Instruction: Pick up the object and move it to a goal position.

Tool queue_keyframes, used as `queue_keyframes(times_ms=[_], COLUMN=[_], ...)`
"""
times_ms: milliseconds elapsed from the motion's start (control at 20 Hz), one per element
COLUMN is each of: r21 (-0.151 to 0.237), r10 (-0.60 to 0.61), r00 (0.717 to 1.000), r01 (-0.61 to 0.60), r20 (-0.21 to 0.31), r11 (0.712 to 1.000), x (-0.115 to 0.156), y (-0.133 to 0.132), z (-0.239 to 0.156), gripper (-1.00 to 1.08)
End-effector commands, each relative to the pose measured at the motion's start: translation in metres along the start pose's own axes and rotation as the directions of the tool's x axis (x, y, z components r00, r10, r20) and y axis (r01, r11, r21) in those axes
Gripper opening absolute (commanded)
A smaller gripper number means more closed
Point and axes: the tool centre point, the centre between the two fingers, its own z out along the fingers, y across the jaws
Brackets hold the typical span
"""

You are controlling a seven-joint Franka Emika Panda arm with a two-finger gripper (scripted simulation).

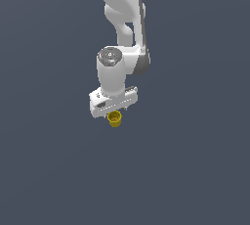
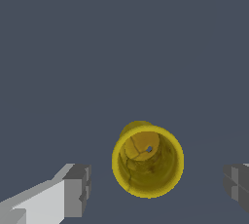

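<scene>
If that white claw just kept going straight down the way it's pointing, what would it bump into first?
Most likely the yellow cup. The gripper points down with its open fingers on either side of it, so they might straddle it and reach the grey floor. Depth is unclear.

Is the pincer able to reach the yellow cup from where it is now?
Probably yes. The pincer stands open with one finger on each side of the yellow cup, and nothing lies between them. Neither finger touches the cup.
</scene>
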Motion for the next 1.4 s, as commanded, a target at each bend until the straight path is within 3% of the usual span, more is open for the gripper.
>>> queue_keyframes(times_ms=[0, 600, 1050, 1350], r21=[0.002, 0.009, 0.010, 0.010], r10=[-0.063, -0.237, -0.248, -0.251], r00=[0.998, 0.972, 0.969, 0.968], r01=[0.063, 0.237, 0.248, 0.251], r20=[0.001, 0.003, 0.003, 0.003], r11=[0.998, 0.972, 0.969, 0.968], x=[-0.003, -0.012, -0.013, -0.014], y=[0.001, 0.003, 0.003, 0.002], z=[0.006, 0.023, 0.028, 0.054], gripper=[1.00, 1.00, 1.00, 1.00])
